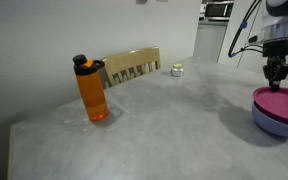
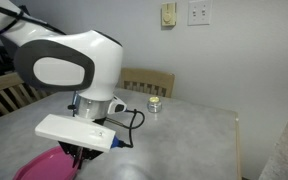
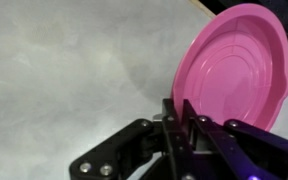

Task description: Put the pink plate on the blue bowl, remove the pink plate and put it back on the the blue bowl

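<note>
Gray table (image 1: 164, 125) fills the wrist view. At lower centre, the gripper (image 3: 184, 108) is clenched on the pink plate (image 3: 239, 65) rim, atop the blue bowl (image 1: 274, 123).

In exterior view 1, the right edge cuts off the pink plate (image 1: 284, 100) and the blue bowl (image 1: 274, 125) seemingly under it.

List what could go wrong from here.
1. The jaws of the gripper are shut at the rim of the pink plate; if they pinch it, that thin edge could slip or tilt.
2. The blue bowl stands near the edge of the table; a nudge might push it off.
</note>
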`<action>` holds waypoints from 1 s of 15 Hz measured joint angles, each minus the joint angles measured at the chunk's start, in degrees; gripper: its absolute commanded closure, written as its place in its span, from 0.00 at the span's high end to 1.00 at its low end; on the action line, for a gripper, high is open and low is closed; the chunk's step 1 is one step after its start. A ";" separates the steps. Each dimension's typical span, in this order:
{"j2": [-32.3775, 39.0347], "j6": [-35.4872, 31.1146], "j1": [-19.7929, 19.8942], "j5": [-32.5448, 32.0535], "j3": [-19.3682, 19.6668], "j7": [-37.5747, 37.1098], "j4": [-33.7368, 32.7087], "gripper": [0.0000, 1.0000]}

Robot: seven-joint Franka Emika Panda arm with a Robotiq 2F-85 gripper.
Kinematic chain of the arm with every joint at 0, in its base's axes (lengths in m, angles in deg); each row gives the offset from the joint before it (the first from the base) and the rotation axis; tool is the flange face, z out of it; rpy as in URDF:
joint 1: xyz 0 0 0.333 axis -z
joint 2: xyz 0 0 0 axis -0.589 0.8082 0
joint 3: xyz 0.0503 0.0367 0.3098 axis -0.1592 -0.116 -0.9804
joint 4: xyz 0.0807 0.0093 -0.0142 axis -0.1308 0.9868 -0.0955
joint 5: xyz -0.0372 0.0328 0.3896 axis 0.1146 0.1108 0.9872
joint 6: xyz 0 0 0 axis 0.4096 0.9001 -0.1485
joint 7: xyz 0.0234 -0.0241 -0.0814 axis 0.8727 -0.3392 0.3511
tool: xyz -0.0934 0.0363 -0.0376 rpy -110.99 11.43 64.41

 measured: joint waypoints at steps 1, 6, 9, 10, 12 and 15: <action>0.00 0.00 -0.28 0.08 -0.06 0.00 0.22 0.03; -0.02 -0.33 -1.50 0.41 -0.35 0.00 0.91 0.03; -0.04 -0.65 -1.74 1.28 -0.40 0.01 0.95 0.03; -0.04 -0.91 -1.78 1.51 -0.41 0.01 0.95 0.03; -0.05 -1.85 -1.86 1.86 -0.41 0.01 1.00 0.03; -0.06 -3.53 -1.88 2.63 -0.42 0.01 1.12 0.03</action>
